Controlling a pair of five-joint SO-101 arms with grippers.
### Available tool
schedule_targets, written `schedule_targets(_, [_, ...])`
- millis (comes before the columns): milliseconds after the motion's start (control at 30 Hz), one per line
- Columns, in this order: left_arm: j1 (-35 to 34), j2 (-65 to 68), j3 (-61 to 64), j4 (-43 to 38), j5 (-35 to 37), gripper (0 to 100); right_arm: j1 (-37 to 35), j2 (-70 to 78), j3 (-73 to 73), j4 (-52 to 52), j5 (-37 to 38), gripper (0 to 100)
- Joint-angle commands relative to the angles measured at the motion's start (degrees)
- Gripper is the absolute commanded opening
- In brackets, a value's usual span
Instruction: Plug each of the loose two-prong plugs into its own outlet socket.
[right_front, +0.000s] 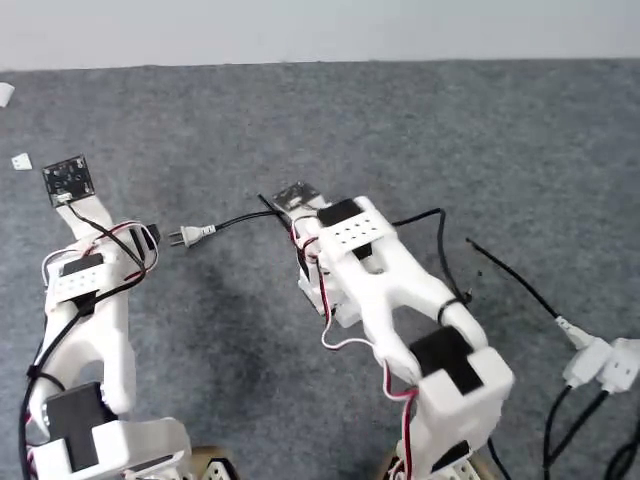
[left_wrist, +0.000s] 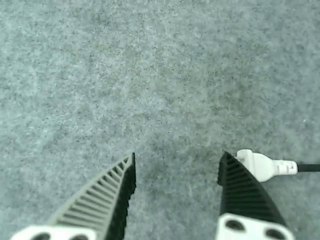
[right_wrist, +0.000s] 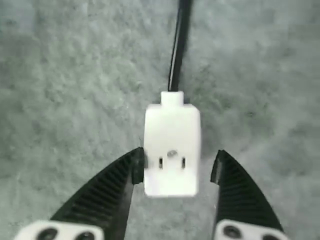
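The right gripper (right_wrist: 178, 165) stands released, its two fingers straddling the white socket (right_wrist: 172, 135). One finger sits just at the block's side and the other is a little apart from it. The socket's two slots face the wrist, and its black cord (right_wrist: 176, 60) runs straight away beyond the fingertips.

The left gripper (left_wrist: 178, 157) is also spread wide, with only grey carpet (left_wrist: 150, 75) in its gap. The white plug (left_wrist: 262, 165) lies just outside one fingertip rather than between the two, its cord trailing away to that side.

The step in hand looks like the pick-up of a mating pair, with neither piece yet gripped. Next, the right fingers likely need to clamp the socket squarely, while the left gripper must shift sideways to bring the plug between its fingers before clenching
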Motion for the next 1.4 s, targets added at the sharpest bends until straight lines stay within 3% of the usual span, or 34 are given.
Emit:
schedule_targets(0, [-0.44, -2.46, -0.13, -1.14, -0.35, 26, 3.12, -9.54, 1.41, 1.98, 0.62, 19.1])
schedule_targets(200, [-0.35, -2.46, -0.13, -1.14, -0.35, 26, 9.01, -22.20, 12.40, -0.04, 4.84, 17.5])
schedule_targets(333, [-0.26, -2.46, -0.13, -1.14, -0.35, 26, 7.87, -27.74, 24.79, -9.71, 5.89, 0.9])
schedule_targets(467, [-0.26, -2.46, -0.13, -1.14, -0.35, 26, 6.55, -28.44, 31.12, -17.89, 6.59, 2.0])
schedule_targets(667, [-0.35, -2.46, -0.13, -1.05, -0.35, 26, 8.40, -22.90, 30.24, -22.90, 1.14, 1.3])
schedule_targets(833, [-0.35, -2.46, -0.13, -1.05, -0.35, 26, 10.86, -20.70, 27.16, -22.90, -1.76, 2.4])
schedule_targets(1033, [-0.35, -2.46, -0.13, -1.05, -0.35, 26, 7.78, -24.40, 28.57, -22.90, -1.41, 2.9])
schedule_targets(1233, [-0.44, -2.46, -0.13, -1.05, -0.35, 26, -0.66, -36.53, 41.85, -31.78, 10.02, 3.4])
schedule_targets(1367, [-0.44, -2.46, -0.13, -1.05, -0.35, 26, 2.33, -41.10, 47.47, -38.37, 12.75, 3.5])
